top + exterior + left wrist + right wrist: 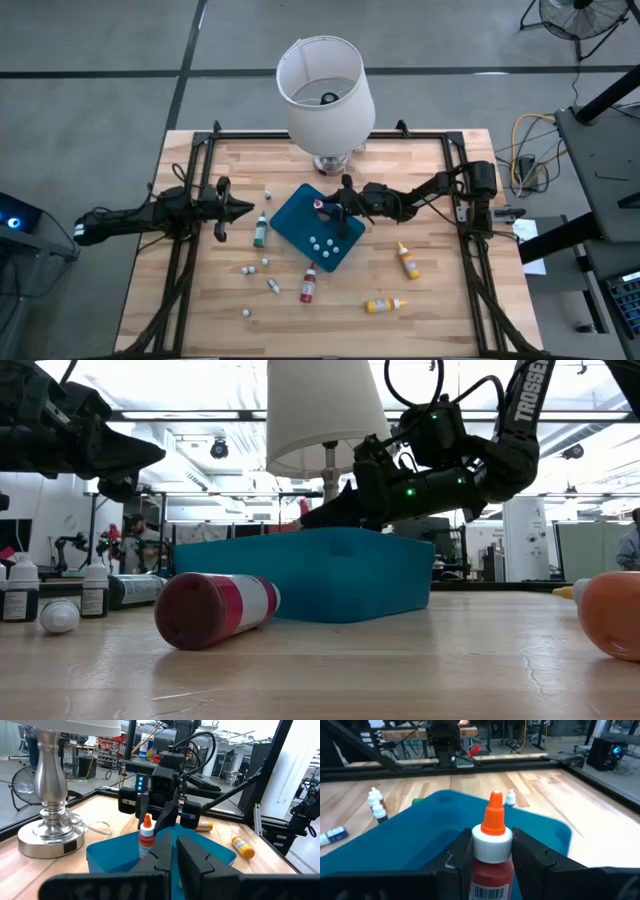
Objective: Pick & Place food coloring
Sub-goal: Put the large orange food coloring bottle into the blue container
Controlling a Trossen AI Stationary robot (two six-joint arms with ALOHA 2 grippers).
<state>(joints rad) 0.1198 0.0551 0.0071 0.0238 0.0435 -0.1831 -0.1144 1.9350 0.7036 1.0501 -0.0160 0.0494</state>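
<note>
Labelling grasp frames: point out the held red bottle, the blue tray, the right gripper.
red bottle point(491, 852), right wrist view, white collar.
blue tray point(292, 222), high view, bare floor.
right gripper point(491, 857), right wrist view, between fingertips, shut on bottle.

We read only one text: white capitals "TROSSEN", running along the dark right arm in the low view. A barcode shows on the red bottle, its digits illegible.
</note>
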